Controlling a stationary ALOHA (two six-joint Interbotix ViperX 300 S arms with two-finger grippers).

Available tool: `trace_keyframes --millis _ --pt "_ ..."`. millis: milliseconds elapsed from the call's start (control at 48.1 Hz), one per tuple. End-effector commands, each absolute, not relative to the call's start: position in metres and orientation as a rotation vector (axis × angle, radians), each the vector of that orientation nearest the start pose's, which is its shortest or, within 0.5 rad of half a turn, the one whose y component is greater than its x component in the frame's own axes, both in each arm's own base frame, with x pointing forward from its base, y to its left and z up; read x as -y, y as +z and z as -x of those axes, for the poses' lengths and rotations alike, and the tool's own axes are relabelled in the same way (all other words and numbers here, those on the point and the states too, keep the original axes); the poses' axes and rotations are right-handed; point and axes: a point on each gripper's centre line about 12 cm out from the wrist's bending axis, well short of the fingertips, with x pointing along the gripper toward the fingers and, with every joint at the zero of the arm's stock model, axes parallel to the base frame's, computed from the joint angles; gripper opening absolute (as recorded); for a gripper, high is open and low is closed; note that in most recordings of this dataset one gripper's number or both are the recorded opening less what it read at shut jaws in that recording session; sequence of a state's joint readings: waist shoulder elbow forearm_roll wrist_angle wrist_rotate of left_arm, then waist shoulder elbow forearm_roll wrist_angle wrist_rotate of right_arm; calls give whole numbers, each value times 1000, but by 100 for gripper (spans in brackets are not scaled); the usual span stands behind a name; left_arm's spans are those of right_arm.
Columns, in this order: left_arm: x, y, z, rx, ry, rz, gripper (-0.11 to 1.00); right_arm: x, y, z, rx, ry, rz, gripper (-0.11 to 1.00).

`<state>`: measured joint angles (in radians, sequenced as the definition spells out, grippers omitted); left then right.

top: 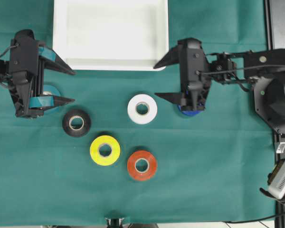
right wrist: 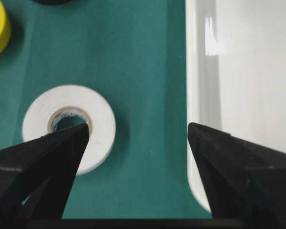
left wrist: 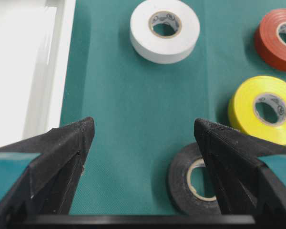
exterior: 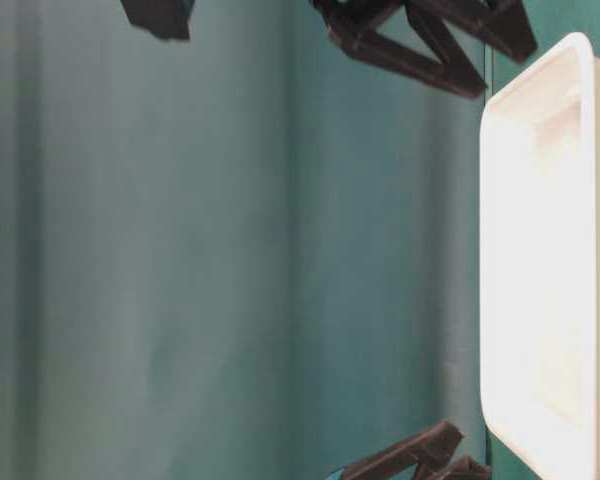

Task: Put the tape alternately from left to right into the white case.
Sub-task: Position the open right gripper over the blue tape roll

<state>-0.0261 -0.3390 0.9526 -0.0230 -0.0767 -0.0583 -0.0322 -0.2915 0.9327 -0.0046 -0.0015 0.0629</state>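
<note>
From above, the white case (top: 111, 33) sits empty at the far edge. The left gripper (top: 61, 86) is wide open and holds nothing, with the teal roll (top: 48, 93) partly under that arm. The right gripper (top: 162, 80) is wide open too, over the blue roll (top: 190, 111).

The left wrist camera shows the black roll (left wrist: 190, 185) lying flat by one finger.

The right wrist camera shows the white roll (right wrist: 71, 125) beside one finger.

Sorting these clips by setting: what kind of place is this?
Probably a robotics lab tabletop set up for a test. A green cloth covers the table, coloured tape rolls such as the white roll lie in a staged arrangement, and two robot arms hold the left pincer and right pincer open beside a white case.
</note>
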Motion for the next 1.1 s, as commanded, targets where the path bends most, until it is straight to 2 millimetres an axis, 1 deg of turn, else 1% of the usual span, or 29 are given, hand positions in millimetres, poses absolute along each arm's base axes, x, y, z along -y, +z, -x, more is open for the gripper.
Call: trace_keyframes --millis 0,353,478,603,811,1081 --pt "9 208 -309 -502 -6 72 93 5 193 -298 -596 -35 -65 85" --pt "9 208 -309 -501 -5 75 93 -13 200 -261 -548 26 -70 85" --pt "9 208 -309 -502 -6 73 93 -15 199 -250 -535 30 -85 84" --pt "9 209 -309 -499 -5 75 93 -14 198 -246 -533 29 -88 84" --pt "9 209 -310 -499 -5 75 93 -14 197 -245 -547 28 -87 84" --pt "9 210 -310 -498 -6 75 93 -18 188 -240 -628 28 -109 84"
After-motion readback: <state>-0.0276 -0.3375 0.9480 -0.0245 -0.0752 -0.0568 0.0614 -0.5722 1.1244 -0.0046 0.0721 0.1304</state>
